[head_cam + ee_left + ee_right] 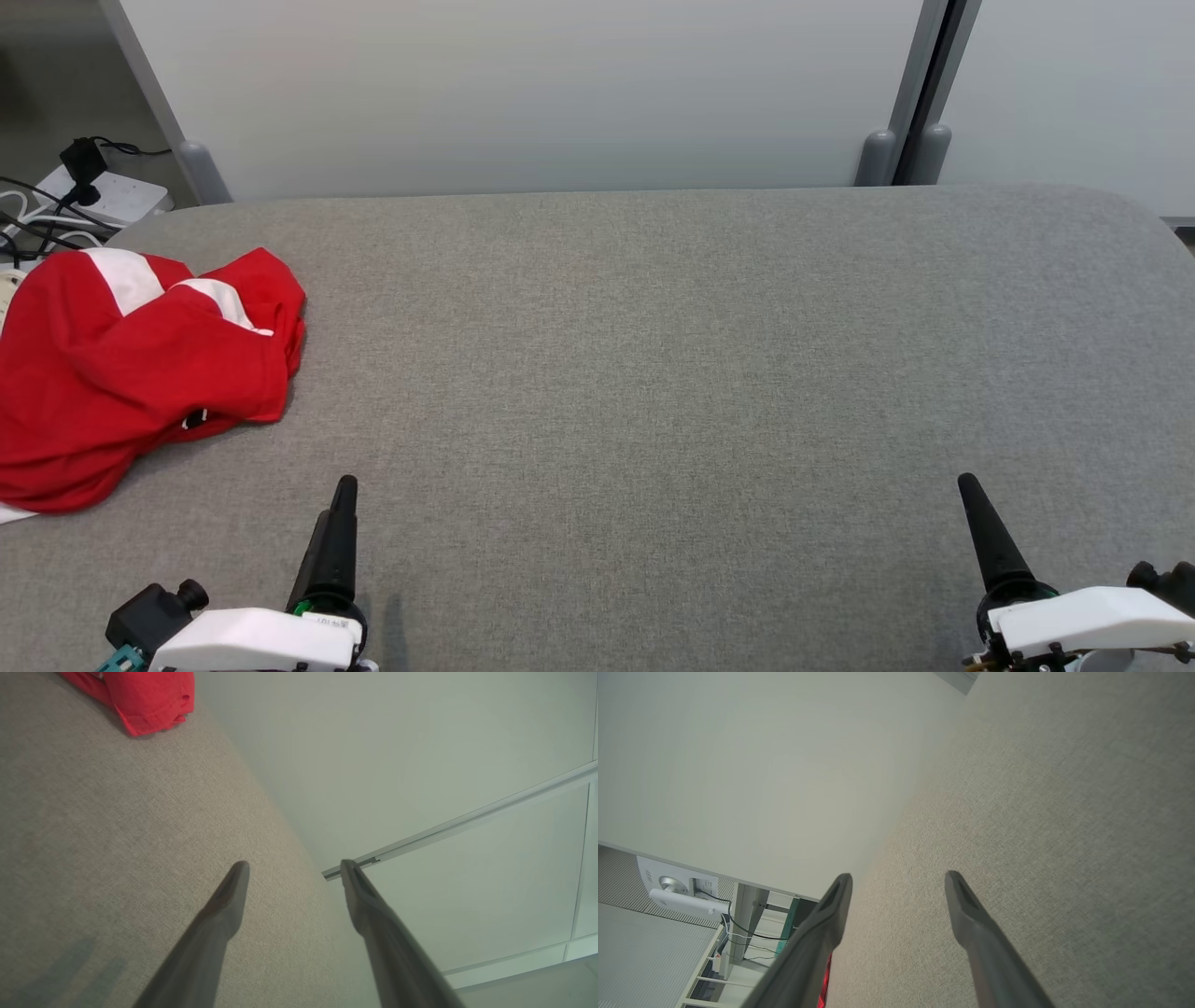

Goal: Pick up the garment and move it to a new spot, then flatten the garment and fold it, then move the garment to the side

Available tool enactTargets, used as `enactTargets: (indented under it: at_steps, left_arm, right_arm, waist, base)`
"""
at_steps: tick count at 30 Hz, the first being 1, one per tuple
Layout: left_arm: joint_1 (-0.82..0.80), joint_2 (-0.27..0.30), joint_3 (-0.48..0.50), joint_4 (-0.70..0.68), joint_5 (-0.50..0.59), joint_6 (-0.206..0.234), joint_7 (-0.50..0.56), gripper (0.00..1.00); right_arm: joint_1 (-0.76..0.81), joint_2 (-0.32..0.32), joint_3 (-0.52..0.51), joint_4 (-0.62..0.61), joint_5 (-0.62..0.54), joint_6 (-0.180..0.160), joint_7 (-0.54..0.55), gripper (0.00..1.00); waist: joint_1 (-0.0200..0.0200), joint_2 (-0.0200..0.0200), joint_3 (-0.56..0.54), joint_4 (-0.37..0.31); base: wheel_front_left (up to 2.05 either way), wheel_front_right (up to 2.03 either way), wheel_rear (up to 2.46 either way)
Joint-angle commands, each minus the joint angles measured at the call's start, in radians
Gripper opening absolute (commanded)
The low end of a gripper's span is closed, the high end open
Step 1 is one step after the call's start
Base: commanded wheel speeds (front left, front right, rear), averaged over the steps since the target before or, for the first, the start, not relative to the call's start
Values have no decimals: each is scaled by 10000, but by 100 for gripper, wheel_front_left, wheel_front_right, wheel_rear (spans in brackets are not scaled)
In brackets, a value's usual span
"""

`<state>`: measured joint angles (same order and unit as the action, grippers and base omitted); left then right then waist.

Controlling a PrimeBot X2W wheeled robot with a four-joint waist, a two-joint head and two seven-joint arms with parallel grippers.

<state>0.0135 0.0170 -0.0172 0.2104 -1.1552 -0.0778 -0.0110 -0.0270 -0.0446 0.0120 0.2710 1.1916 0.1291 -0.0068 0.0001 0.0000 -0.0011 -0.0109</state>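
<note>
The garment (140, 373), a crumpled red piece with 2 white stripes, is lying on the left side of the grey tabletop (653, 373); its heap is running off the left edge of the head view, so how far it is reaching that way I cannot tell. The left tool (294, 864) is hovering near the front edge with its 2 fingers standing wide apart and holding nothing; the right tool (899, 876) is waiting on the opposite side, likewise spread wide and empty, well apart from the cloth.

The relation that is mattering for the pickup: the garment is sitting ahead of and to the left of the left tool, near it, while the whole middle of the tabletop is separating it from the right tool; so the left arm is looking by far the nearer one. The heap's long axis is running on a diagonal, from its near-left lobe toward the striped lobe farther back and to the right.

In the left wrist view a red corner is showing at the top left; so, as I judge it, that tool is pointing past the cloth's right side and is needing to swing left and forward before closing.
</note>
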Motion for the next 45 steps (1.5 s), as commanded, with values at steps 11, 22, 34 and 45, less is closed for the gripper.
enactTargets:
  at_steps: [11,22,34,45]
  left_arm:
    - [-560,155,-375,-534,2313,548,-393,100]
    - [-591,244,-769,-637,3624,930,-715,100]
    - [-628,242,-955,-725,4993,1121,-1066,100]
    - [-574,247,-1010,-872,6202,1286,-1388,100]
  right_arm:
    - [-445,-224,358,-534,-1863,7,-434,100]
    - [-475,-240,572,-723,-3059,8,-756,100]
    - [-514,-308,859,-835,-4372,9,-1108,100]
    - [-537,-328,959,-982,-5364,11,-1430,100]
  waist:
    - [-1,0,-5,-53]
    - [-1,0,-41,-71]
    - [-1,0,-159,-110]
    - [-1,0,-259,-161]
  base:
    - [0,0,0]
    - [0,0,0]
    - [0,0,0]
    - [0,0,0]
